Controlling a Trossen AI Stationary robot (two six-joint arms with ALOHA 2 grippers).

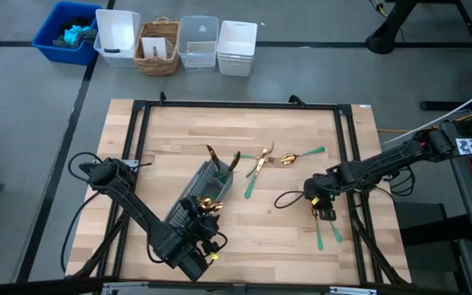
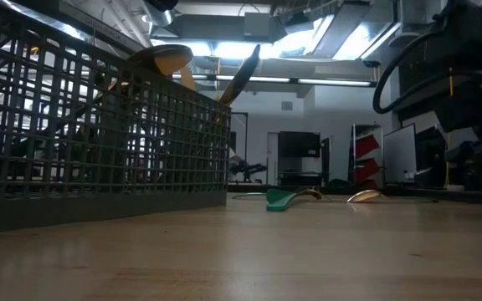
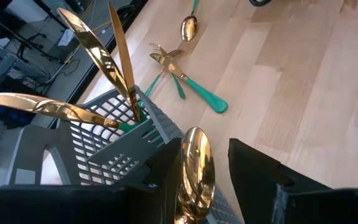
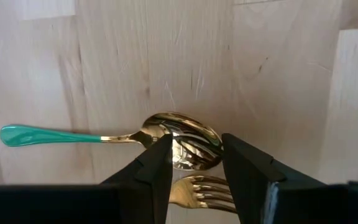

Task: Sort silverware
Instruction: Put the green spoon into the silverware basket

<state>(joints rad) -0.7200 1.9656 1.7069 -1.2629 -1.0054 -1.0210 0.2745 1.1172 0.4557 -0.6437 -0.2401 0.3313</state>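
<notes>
Mid-sort: left end effector [image 3: 207, 180] part open at gold spoon [image 3: 194, 171] in caddy [image 1: 199, 190] near end; right end effector [image 4: 196, 165] open, straddling spoon [image 4: 182, 146] on tabletop [image 1: 301, 238], right side, needs closing.

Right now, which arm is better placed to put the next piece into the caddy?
Right. The left gripper sits over the caddy with nothing in its grip. The right gripper is off by the table's right side, down over a spoon and fork lying on the wood.
</notes>
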